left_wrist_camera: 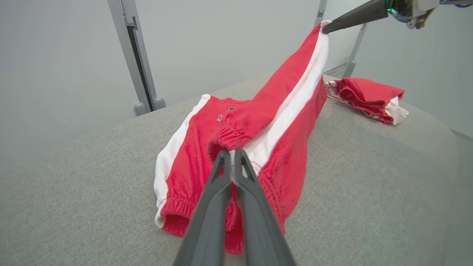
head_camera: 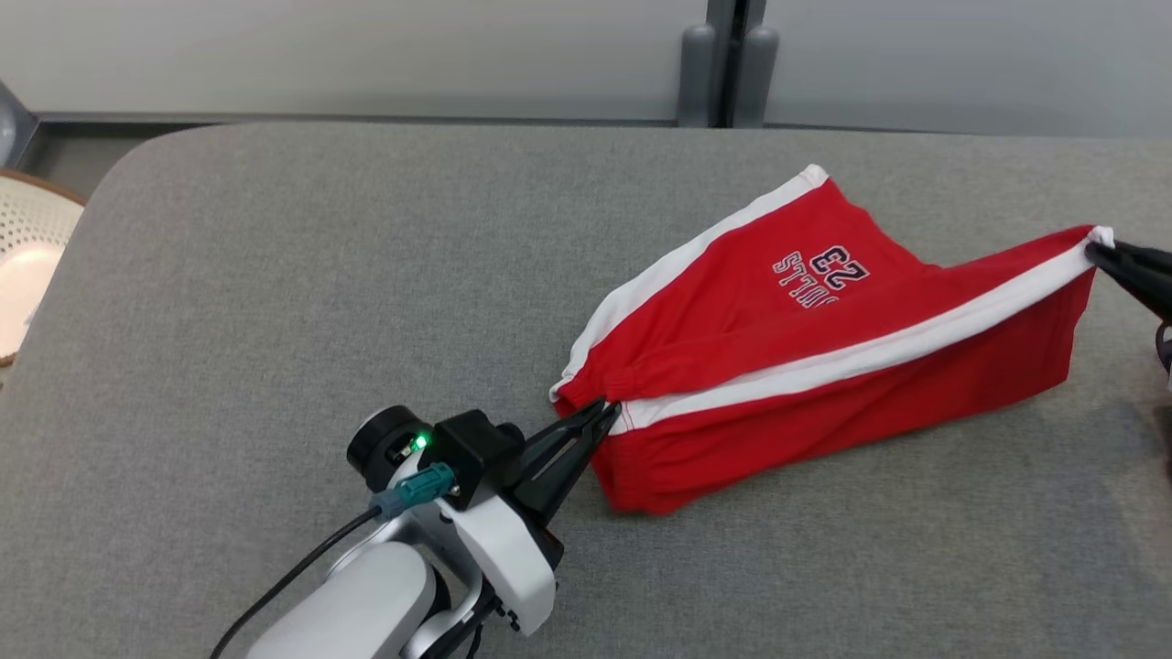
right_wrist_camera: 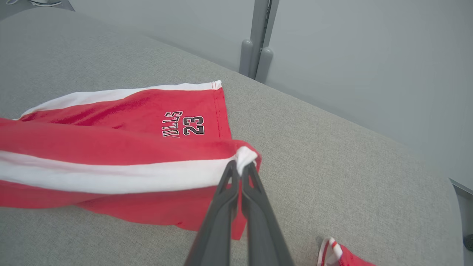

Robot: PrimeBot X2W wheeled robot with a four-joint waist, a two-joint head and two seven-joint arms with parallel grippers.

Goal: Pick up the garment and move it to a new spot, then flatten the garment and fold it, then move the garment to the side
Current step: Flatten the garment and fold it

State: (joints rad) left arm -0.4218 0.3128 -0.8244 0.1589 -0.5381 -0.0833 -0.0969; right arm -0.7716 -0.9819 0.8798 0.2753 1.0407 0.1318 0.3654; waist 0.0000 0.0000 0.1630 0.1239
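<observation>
The garment (head_camera: pixel 806 366) is a pair of red shorts with white side stripes and a "23" print, stretched between both grippers above the grey table. My left gripper (head_camera: pixel 606 412) is shut on the elastic waistband end (left_wrist_camera: pixel 236 142). At the right edge of the head view, my right gripper (head_camera: pixel 1099 252) is shut on the white hem corner (right_wrist_camera: pixel 245 155) and holds it raised. The far half of the garment (right_wrist_camera: pixel 147 114) lies flat on the table, and the near half hangs from the taut stripe. The right gripper (left_wrist_camera: pixel 327 29) also appears at the top of the left wrist view.
A second red and white folded garment (left_wrist_camera: pixel 369 98) lies on the grey padded table (head_camera: pixel 366 275) to the right, its corner also near the right gripper (right_wrist_camera: pixel 340 255). A pale woven basket (head_camera: pixel 27 256) sits beyond the table's left edge. Grey wall panels and a post (head_camera: pixel 723 64) stand behind.
</observation>
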